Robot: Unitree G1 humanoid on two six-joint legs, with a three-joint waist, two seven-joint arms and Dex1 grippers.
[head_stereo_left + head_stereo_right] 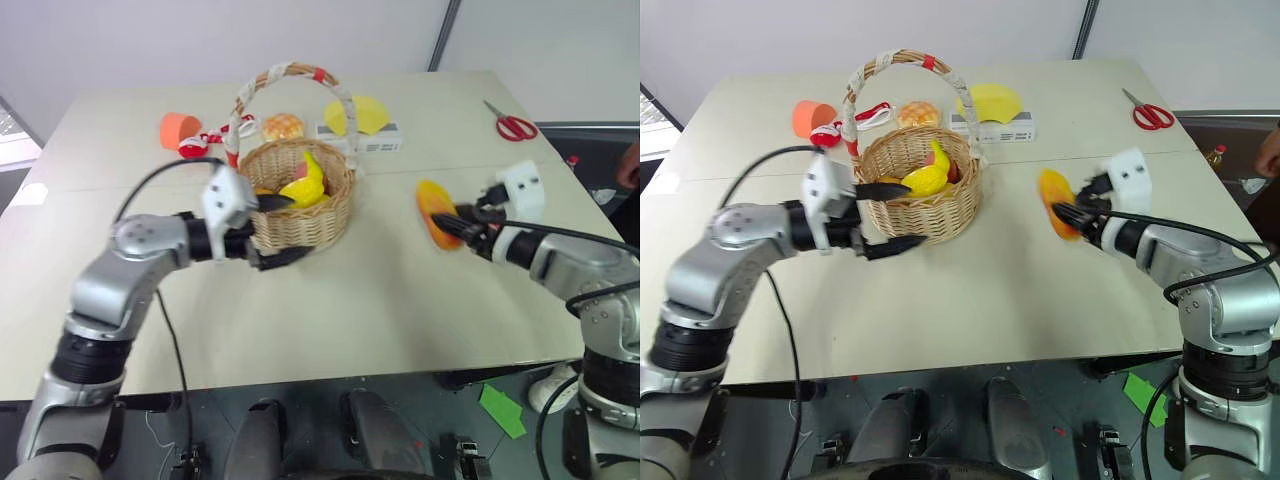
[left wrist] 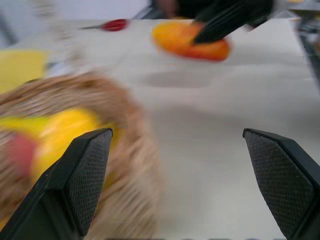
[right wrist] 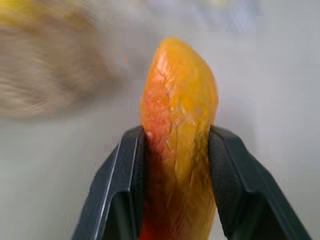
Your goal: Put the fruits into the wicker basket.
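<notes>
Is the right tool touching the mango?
Touching. In the right wrist view, both fingers of the right tool press against the mango's sides.

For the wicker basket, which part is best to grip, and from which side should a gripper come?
Grip the wicker basket by the top of its tall arched handle, coming from above. The arch stands upright and open over the fruit, while the round woven wall looks too wide for the fingers.
</notes>
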